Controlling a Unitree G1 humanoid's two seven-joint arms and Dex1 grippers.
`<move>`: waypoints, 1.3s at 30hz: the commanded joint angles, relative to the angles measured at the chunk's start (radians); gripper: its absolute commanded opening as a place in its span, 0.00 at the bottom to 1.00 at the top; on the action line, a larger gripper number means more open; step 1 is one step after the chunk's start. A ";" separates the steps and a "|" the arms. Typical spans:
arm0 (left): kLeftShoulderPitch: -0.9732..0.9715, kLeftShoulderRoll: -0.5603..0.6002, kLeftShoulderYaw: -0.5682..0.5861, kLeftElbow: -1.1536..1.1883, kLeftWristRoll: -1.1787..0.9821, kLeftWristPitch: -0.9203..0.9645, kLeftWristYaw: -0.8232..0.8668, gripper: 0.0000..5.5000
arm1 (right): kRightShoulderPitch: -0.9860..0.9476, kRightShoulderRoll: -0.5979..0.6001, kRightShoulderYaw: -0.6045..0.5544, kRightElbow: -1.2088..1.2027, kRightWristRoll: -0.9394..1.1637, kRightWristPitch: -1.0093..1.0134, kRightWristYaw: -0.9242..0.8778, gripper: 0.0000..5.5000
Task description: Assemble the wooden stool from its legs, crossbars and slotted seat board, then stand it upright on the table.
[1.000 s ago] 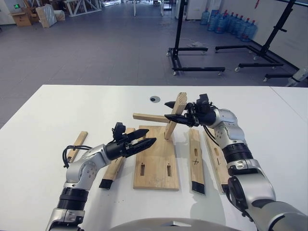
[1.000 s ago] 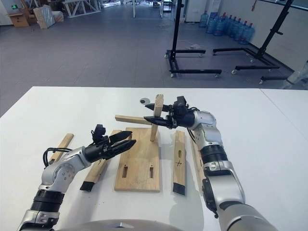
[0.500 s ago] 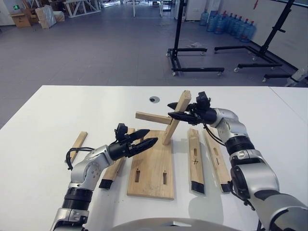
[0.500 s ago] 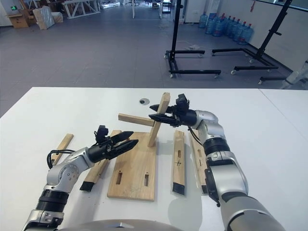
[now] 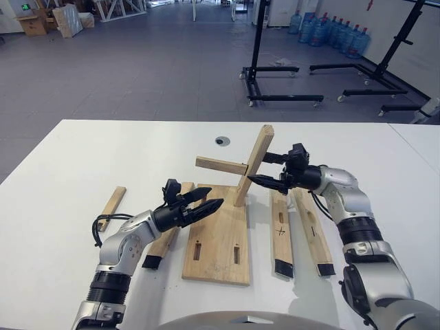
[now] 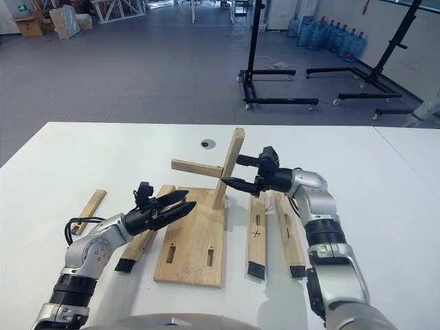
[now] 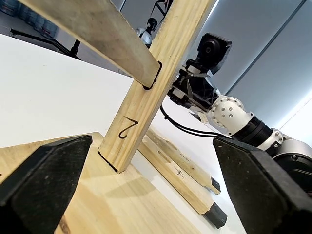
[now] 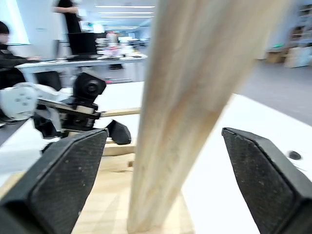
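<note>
The leg (image 5: pixel 253 163), with a crossbar (image 5: pixel 220 165) plugged into its side, leans in the far slot of the seat board (image 5: pixel 220 240), which lies flat on the tabletop (image 5: pixel 69 158). The right tool (image 5: pixel 258 168) straddles the leg with its fingers spread and not clamping, so a nudge could tip the leaning piece over or lever it out of the slot. The left tool (image 5: pixel 213 196) hangs open over the board's left edge and does not seem to press on it, so a sideways push on the leg could slide or lift the board.
</note>
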 commanded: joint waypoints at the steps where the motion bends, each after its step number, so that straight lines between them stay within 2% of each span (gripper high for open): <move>1: 0.039 0.007 0.006 -0.042 -0.002 0.012 0.024 0.83 | 0.074 0.005 -0.142 -0.262 0.137 0.106 -0.194 0.78; 3: 0.066 0.004 0.009 -0.066 -0.004 0.012 0.037 0.83 | 0.160 0.016 -0.218 -0.419 0.213 0.166 -0.322 0.78; 6: 0.132 -0.003 0.029 -0.119 -0.006 0.000 0.079 0.83 | 0.268 0.096 -0.290 -0.552 0.157 0.270 -0.705 0.78; 8: 0.177 -0.013 0.044 -0.156 -0.006 -0.010 0.113 0.83 | 0.358 0.139 -0.245 -0.636 -0.022 0.369 -0.968 0.78; 10: 0.212 -0.022 0.052 -0.182 0.001 -0.019 0.145 0.83 | 0.429 0.172 -0.199 -0.706 -0.152 0.391 -1.112 0.78; 12: 0.260 -0.030 0.060 -0.224 0.012 -0.027 0.187 0.83 | 0.501 0.196 -0.142 -0.809 -0.248 0.512 -1.234 0.78; 16: 0.326 -0.038 0.064 -0.301 0.005 -0.031 0.248 0.83 | 0.633 0.201 -0.085 -0.972 -0.242 0.684 -1.238 0.78; 20: 0.320 -0.033 0.048 -0.318 0.016 -0.018 0.289 0.83 | 0.729 0.192 -0.034 -1.054 -0.228 0.761 -1.199 0.78; 24: 0.317 -0.029 0.046 -0.346 0.005 -0.007 0.314 0.83 | 0.752 0.227 -0.070 -1.059 -0.196 0.865 -1.205 0.78; 34: 0.303 -0.030 0.033 -0.367 -0.004 -0.003 0.334 0.83 | 0.757 0.207 -0.053 -0.997 -0.224 1.081 -1.222 0.78; 39: 0.284 -0.028 0.025 -0.352 0.003 -0.009 0.334 0.83 | 0.744 0.214 -0.067 -0.951 -0.215 1.150 -1.205 0.61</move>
